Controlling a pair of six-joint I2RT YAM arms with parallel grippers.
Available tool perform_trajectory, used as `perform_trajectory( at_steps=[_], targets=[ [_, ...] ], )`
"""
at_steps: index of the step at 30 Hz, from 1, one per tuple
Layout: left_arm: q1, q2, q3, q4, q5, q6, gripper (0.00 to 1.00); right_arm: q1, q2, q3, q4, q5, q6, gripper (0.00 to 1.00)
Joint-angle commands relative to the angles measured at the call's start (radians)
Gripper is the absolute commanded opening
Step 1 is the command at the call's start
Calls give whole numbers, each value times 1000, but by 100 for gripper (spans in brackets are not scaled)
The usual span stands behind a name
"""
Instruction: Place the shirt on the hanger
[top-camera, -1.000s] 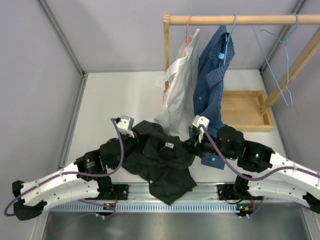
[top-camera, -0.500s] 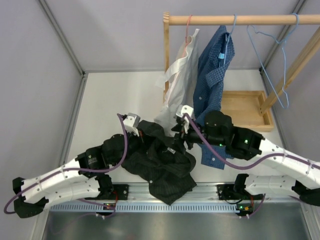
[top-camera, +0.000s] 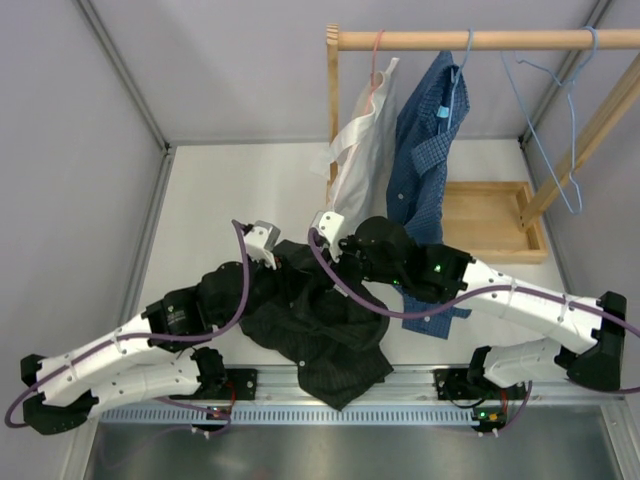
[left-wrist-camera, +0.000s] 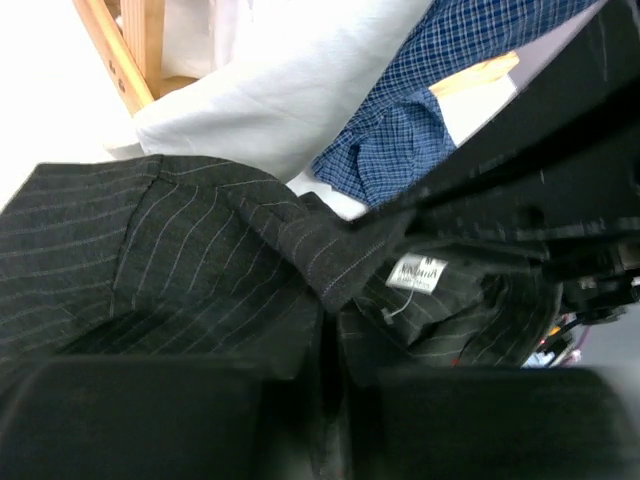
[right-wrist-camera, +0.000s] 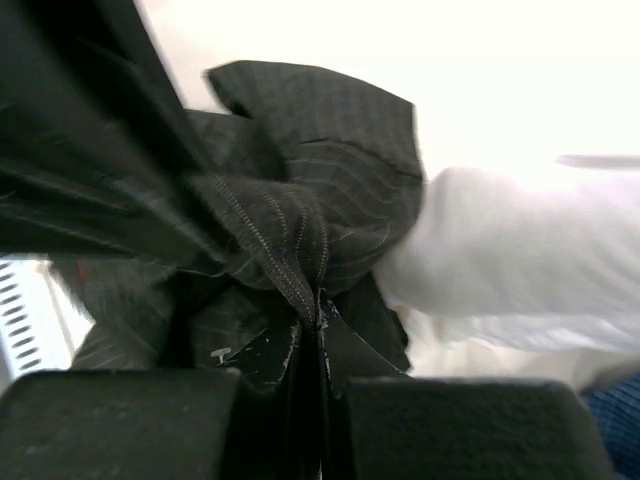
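Hands: left hand (left-wrist-camera: 325, 395) partly open on shirt (top-camera: 320, 325) fabric | right hand (right-wrist-camera: 318, 390) clamped on a bunched fold | shirt crumpled on tabletop (top-camera: 230, 190), near edge, between both arms | hanger (top-camera: 572, 140) hangs on wooden rail (top-camera: 480, 39), far right, well apart.

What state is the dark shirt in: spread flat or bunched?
Bunched: the shirt lies crumpled on the table, folds pinched in the right gripper.
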Motion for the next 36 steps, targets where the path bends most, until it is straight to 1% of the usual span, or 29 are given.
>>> perform_trajectory(
  at_steps=[1,2,3,5,8,11,12,13,15,16,18,20,21,22,23,24,25,26,27,29,30,31,32,33,35,36],
  targets=[
    [4,9,64,-23,4,9,31,-4,-20,31,20,180,6,0],
    [4,9,62,-23,9,19,69,-3,-24,38,20,201,27,0],
    [4,4,59,-24,16,29,76,-4,-26,44,11,220,38,0],
    [4,1,44,-23,50,75,79,-4,-23,70,-9,237,58,0],
    [4,4,16,-18,73,124,77,-10,-1,102,-57,241,80,0],
    [2,-4,-30,45,99,166,75,-24,14,114,-75,228,89,0],
    [2,-8,-43,72,102,176,73,-26,16,114,-77,215,89,0],
    [2,-11,-56,117,95,189,68,-32,16,116,-75,191,122,0],
    [2,-7,-70,138,53,200,64,-33,16,116,-74,171,132,0],
    [2,-2,-71,151,33,204,60,-33,19,117,-74,165,135,0],
    [2,19,-73,171,22,221,55,-35,14,116,-75,155,141,0],
    [2,44,-70,187,27,227,26,-35,8,116,-75,152,146,0],
    [2,51,-64,188,24,226,18,-35,5,116,-75,154,149,0],
    [2,58,-64,189,19,220,5,-36,0,116,-75,157,153,0],
    [2,64,-61,191,18,218,0,-38,-4,116,-74,154,156,1],
    [2,62,-62,191,6,215,0,-38,-9,114,-74,149,161,5],
    [2,58,-65,191,1,210,0,-38,-18,113,-74,146,170,14],
    [2,52,-67,189,1,209,0,-38,-27,111,-74,149,178,34],
    [2,33,-68,188,-5,209,0,-38,-47,108,-72,160,183,42],
    [2,9,-77,188,-10,201,0,-38,-76,110,-78,200,210,53],
    [2,-2,-77,172,-13,195,0,-36,-96,119,-81,223,218,55],
    [2,-17,-77,159,-31,177,0,-38,-136,131,-99,278,239,57],
    [2,-21,-67,139,-40,171,0,-38,-156,148,-110,305,242,68],
    [2,-21,-61,99,-50,155,0,-38,-190,195,-139,373,229,72],
    [2,-10,-35,48,-96,132,0,-43,-205,255,-173,480,189,91],
    [2,-5,-27,-2,-115,109,0,-50,-193,334,-196,611,157,95]
  ],
)
